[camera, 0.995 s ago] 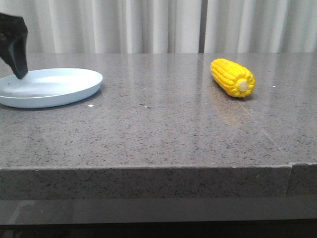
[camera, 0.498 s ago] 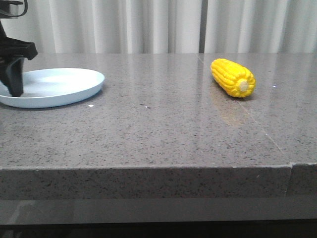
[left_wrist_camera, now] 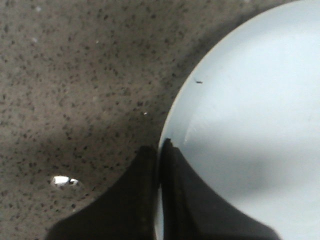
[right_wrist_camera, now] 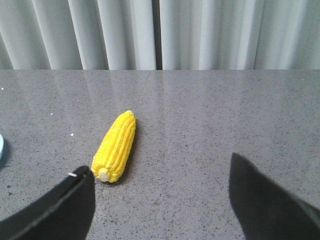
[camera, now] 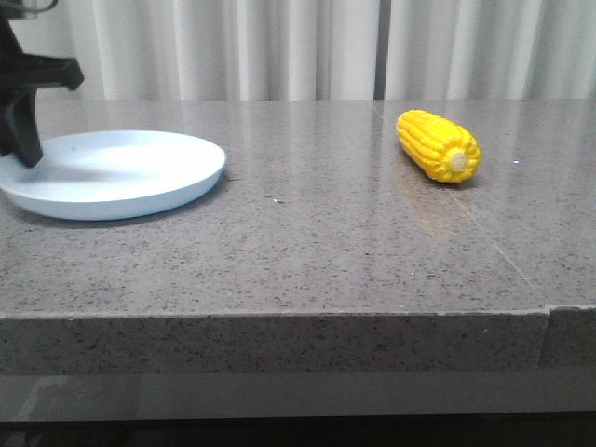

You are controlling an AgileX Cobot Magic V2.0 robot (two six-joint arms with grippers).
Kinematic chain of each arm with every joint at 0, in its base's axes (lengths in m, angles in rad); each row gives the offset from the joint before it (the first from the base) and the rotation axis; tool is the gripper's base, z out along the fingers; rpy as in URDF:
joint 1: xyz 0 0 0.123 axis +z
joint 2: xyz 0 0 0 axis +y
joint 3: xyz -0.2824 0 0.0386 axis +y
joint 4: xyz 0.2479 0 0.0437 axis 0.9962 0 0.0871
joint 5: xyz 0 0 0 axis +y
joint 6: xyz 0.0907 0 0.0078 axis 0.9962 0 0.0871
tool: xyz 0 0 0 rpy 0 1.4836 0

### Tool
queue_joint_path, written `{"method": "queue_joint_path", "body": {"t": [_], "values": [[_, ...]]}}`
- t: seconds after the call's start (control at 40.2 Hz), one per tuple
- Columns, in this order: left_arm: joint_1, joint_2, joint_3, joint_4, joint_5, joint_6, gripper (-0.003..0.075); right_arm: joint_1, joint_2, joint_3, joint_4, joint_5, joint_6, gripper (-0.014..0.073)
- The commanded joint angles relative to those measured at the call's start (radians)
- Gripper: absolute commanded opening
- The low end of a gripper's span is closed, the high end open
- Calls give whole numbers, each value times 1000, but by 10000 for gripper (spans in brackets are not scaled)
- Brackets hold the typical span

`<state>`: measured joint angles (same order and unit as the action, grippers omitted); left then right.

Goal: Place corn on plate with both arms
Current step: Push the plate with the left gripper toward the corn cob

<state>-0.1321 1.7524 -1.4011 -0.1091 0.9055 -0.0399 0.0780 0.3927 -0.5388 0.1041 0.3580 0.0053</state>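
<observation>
- My left gripper (left_wrist_camera: 159, 165) is pinched shut on the rim of the plate (camera: 140, 172); the left wrist view shows one finger outside the rim and one inside, with no visible gap.
- Change: the plate has slid toward the table centre. Its near-right edge now lies further right than half a second ago, and further again than a second ago.
- Meaning, as I judge it: I am dragging the plate toward the corn (camera: 438, 145) so that the right arm has a shorter carry.
- The corn lies on its side on the stone table (camera: 326, 251), well apart from the plate, stalk end toward the camera. Its position matches both earlier frames.
- My right gripper (right_wrist_camera: 160, 200) is spread wide and holds nothing; the corn lies ahead of it, nearer one finger.
- Remaining: grasp the corn and set it on the plate.
</observation>
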Motion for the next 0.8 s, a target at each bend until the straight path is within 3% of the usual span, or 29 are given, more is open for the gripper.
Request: {"method": "queue_joint_path", "body": {"t": [0.0, 0.224, 0.547, 0.771], "values": [[-16, -72, -72, -85, -40, 15, -20, -8, 10, -36, 5, -85, -5, 581], [-91, -73, -182, -130, -22, 20, -20, -8, 10, -36, 5, -85, -5, 581], [-196, 20, -189, -160, -43, 20, -20, -8, 10, -36, 5, -85, -5, 581], [-203, 70, -189, -160, -46, 20, -17, -8, 10, -36, 5, -85, -5, 581]]}}
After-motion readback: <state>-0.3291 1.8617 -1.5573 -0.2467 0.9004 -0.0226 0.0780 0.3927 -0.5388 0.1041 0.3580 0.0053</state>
